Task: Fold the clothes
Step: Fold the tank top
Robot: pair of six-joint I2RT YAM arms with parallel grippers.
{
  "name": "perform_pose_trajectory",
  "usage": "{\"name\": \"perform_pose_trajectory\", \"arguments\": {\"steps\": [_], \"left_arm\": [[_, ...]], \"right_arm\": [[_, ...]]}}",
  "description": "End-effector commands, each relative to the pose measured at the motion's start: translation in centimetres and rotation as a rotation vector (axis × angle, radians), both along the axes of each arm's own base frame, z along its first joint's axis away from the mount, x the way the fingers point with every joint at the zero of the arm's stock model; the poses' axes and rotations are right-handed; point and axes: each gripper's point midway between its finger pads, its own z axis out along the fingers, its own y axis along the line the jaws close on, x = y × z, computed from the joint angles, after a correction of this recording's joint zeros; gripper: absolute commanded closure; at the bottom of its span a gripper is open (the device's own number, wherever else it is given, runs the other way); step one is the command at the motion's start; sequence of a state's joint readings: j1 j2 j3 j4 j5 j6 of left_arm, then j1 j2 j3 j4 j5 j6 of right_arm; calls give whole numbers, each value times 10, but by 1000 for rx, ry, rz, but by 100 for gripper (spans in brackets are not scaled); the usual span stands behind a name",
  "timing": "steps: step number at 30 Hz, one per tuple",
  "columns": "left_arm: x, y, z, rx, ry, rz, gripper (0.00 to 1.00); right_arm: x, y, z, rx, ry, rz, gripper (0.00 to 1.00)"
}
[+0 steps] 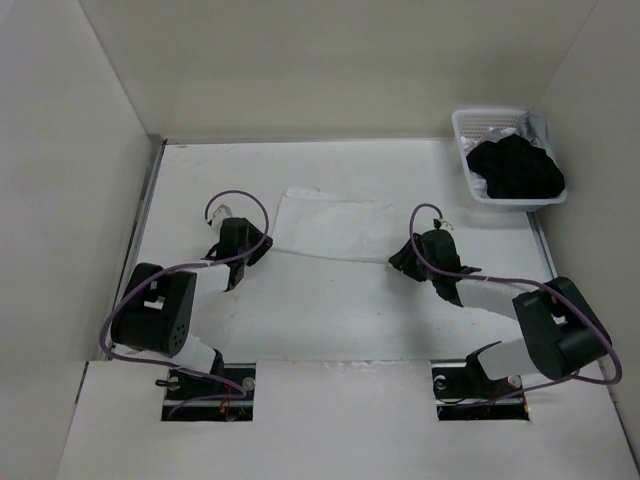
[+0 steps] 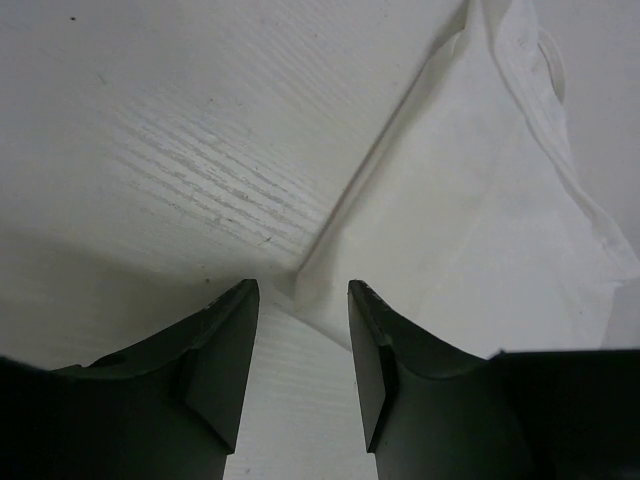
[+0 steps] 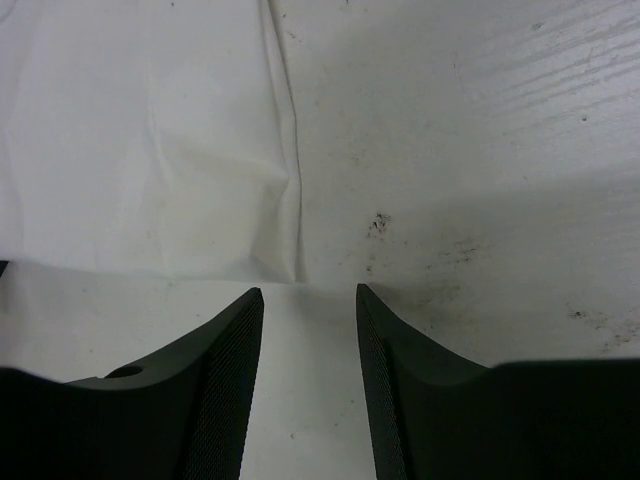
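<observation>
Top external view shows the white garment (image 1: pixel 335 228) lying flat between us. Our left gripper (image 2: pixel 303 292) and right gripper (image 3: pixel 310 292) stand spread and empty, each with a near corner at twelve o'clock, likely lined up to pinch for folding.

- the top view looked down from above and behind the arm bases (image 1: pixel 205 383), far enough off to hold the whole surface (image 1: pixel 330 310).
- the left wrist view sat close above the surface, facing forward past its own fingers (image 2: pixel 225 350) at one corner of the white garment (image 2: pixel 470 230).
- the right wrist view, equally near, faced past its fingers (image 3: pixel 225 370) at the garment's opposite near corner.
- all three shared the garment's near edge.
</observation>
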State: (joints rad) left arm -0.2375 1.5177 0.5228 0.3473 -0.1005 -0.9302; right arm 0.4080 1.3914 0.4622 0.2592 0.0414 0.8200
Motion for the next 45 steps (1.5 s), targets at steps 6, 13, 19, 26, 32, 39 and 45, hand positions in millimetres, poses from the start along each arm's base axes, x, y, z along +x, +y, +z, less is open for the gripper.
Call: {"name": "perform_pose_trajectory", "arguments": {"steps": [6,13,19,26,32,39,45], "left_arm": [[-1,-14,-10,-21,18,-52,69],[-1,-17,-17,-26,39,-51,81],[3,-20,-14,-35,26,-49,95],[-14,-26,60,-54,-133,-87,100],[-77,-12,154,-13,-288,-126,100],[-155,-5,230,-82,-379,-174,100],[-156,-9,202,-71,-302,-167,99]], "right_arm": [[17,19,16,98,-77,3,55],[25,29,9,141,-63,9,71],[29,30,12,157,-75,-4,91],[0,31,49,180,-141,41,97],[-78,27,123,165,-255,131,98],[-158,12,217,236,-357,196,98],[-159,36,205,127,-335,221,98]]}}
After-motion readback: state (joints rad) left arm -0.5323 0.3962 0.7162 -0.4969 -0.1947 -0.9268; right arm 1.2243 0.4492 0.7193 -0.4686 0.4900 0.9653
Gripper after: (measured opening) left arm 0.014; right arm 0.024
